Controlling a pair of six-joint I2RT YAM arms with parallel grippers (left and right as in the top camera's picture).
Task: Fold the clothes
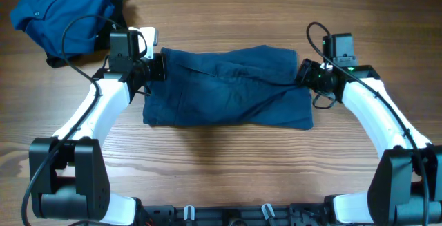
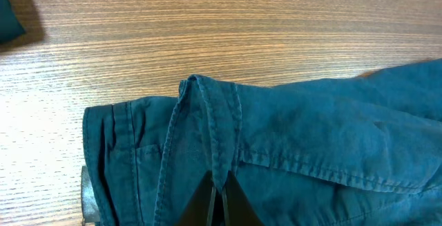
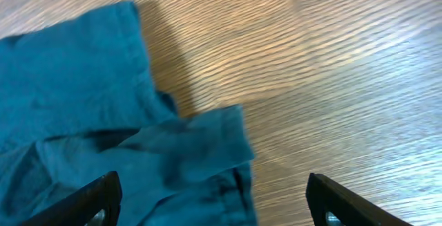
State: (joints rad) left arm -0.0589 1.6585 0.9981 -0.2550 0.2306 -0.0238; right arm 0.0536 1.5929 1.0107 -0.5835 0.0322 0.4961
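The navy shorts (image 1: 228,91) were laid across the middle of the counter (image 1: 221,164) as a rumpled, roughly oblong band, the upper layer lying askew over the lower. The left claw (image 1: 157,68) was set at the band's 9 o'clock edge; in the left wrist view it was seen closed on a raised ridge of seamed cloth. The right claw (image 1: 302,74) was held at the 3 o'clock edge, its jaws spread wide and nothing gripped. The blue shirt (image 1: 59,12) was heaped at 10 o'clock, apart from the shorts and not yet folded. The step was judged to be a fold of the shorts, with only one end secured. Next, the right claw would need to be lowered and closed on the cloth beneath it, so that both ends could be lifted and carried over evenly.
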